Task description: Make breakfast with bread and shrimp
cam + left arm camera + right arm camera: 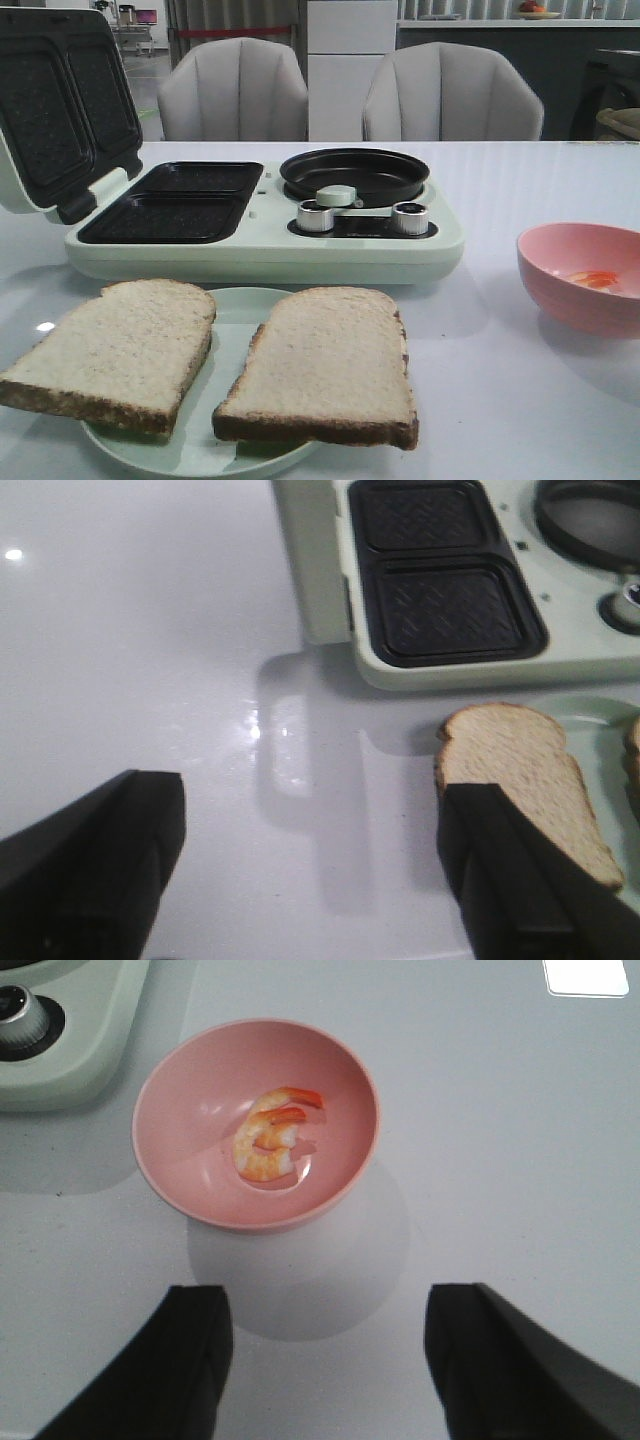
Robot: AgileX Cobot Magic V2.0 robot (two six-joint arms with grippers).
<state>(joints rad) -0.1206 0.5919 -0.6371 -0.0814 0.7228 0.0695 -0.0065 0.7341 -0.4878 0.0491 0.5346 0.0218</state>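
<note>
Two bread slices, the left slice (115,350) and the right slice (325,365), lie side by side on a pale green plate (240,305) at the table's front. The shrimp (270,1145), small orange-and-white curls, lie in a pink bowl (170,1160), which stands at the right in the front view (560,265). My left gripper (310,825) is open and empty above the table, beside the left slice (525,770). My right gripper (325,1325) is open and empty, above the table just short of the bowl. Neither gripper shows in the front view.
A pale green breakfast maker (260,245) stands behind the plate. Its lid (55,110) is raised at the left over two dark grill wells (175,205). A round black pan (355,172) and two knobs (410,217) sit on its right half. Two grey chairs stand behind the table.
</note>
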